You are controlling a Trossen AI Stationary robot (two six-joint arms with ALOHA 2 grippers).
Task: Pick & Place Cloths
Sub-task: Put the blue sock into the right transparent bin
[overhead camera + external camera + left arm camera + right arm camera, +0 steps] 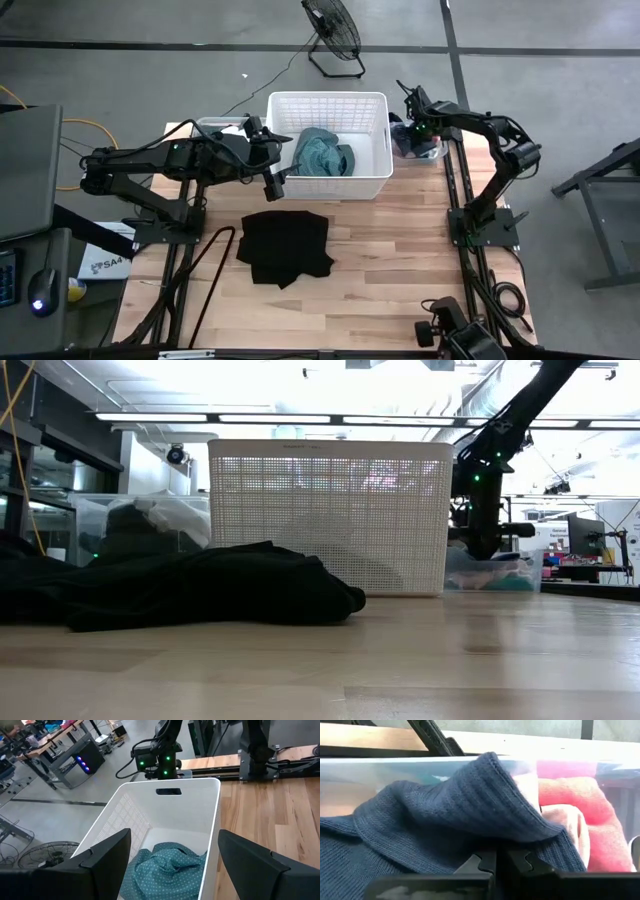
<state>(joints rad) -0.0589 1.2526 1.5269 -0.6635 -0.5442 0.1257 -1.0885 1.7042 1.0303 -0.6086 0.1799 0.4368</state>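
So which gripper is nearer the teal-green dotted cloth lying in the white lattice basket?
Left. The left gripper hangs open at the basket's left rim beside the teal-green cloth; the right gripper is beyond the basket's right wall, shut on a dark blue knit.

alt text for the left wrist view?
The left pincer hangs open above the white lattice basket, where a teal-green dotted cloth lies bunched. Wooden tabletop runs alongside.

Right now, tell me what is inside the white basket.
The white basket holds a teal-green dotted cloth, bunched on its floor at the left gripper's end. Anything under that cloth is covered; the rest of the floor looks bare.
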